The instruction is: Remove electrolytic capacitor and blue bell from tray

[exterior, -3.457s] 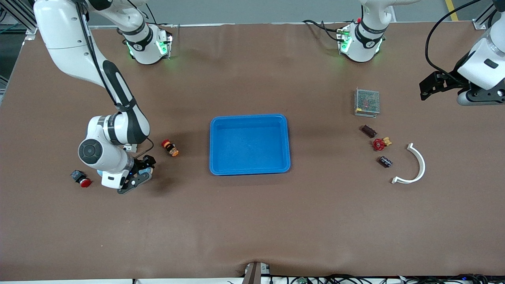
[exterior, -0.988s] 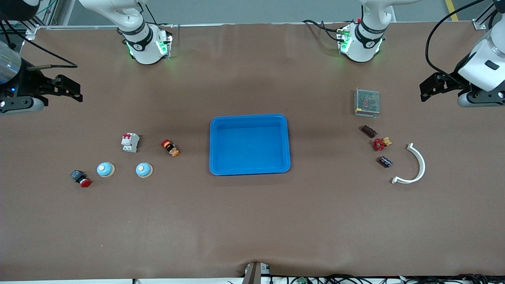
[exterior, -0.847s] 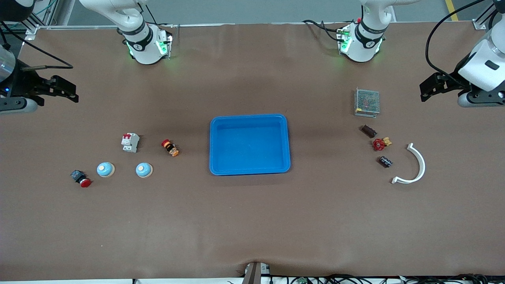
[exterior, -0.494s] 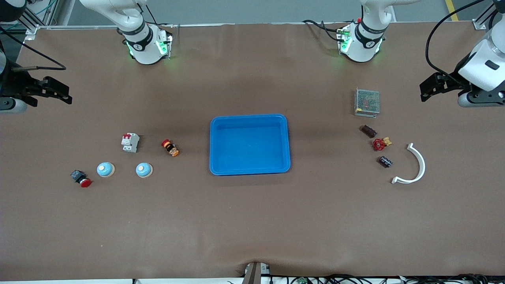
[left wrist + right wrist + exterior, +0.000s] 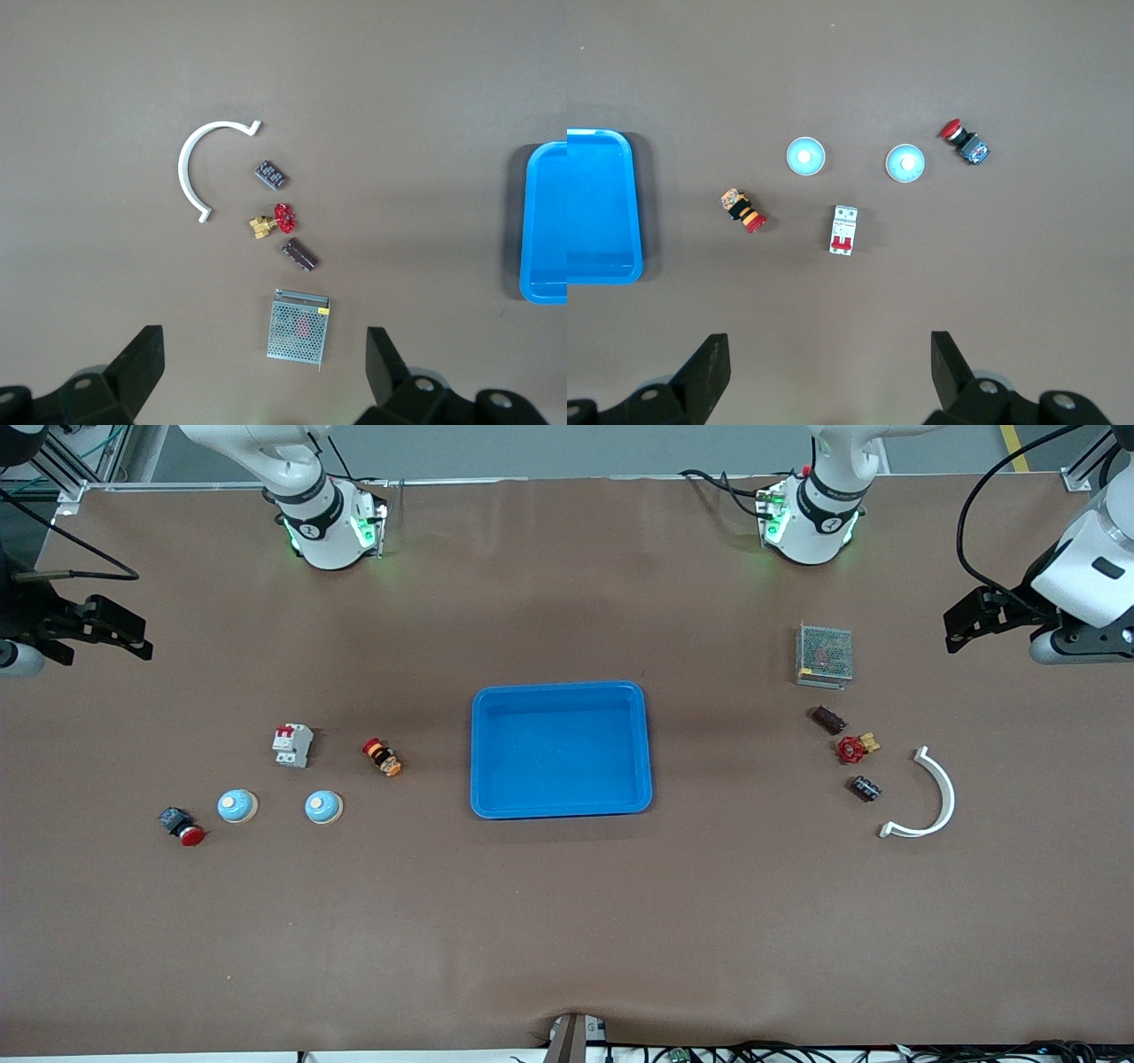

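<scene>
Brown table, and we see a blue tray at its centre. Toward the right arm's end from the tray sit two bells; toward the left arm's end, the capacitor. Left gripper and right gripper hover spread, empty.

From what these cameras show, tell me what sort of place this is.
Probably a robotics lab bench for sorting electrical parts: a brown-covered table, a blue tray, a circuit breaker, a capacitor.
</scene>
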Tool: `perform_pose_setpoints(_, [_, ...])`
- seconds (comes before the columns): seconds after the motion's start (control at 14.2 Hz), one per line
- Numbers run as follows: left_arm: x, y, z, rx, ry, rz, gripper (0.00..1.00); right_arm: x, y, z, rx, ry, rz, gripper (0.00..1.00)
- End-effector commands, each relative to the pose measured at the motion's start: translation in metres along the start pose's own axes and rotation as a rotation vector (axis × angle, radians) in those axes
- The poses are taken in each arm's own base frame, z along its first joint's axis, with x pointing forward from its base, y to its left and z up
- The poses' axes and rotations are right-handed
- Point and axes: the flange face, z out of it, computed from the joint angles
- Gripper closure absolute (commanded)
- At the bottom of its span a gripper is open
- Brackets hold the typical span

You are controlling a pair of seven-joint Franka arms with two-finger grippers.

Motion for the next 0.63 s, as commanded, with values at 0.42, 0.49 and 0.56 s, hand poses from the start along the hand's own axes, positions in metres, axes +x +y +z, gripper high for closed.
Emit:
perform_pose_setpoints(0.42, [0.003, 0.014, -0.006, -0.04, -0.011, 0.035, 0.0, -0.004, 0.004, -0.011, -0.016, 0.018, 0.018, 0.0])
perform_pose_setpoints(0.49, [0.002, 0.015, -0.009, -0.04, -0.012, 0.036, 0.0, -0.003, 0.004, -0.011, -0.016, 0.019, 0.017, 0.0])
perform_pose_setpoints(0.56, [0.002, 0.014, -0.009, -0.04, -0.011, 0.033, 0.0, -0.004, 0.005, -0.012, -0.016, 0.021, 0.022, 0.0])
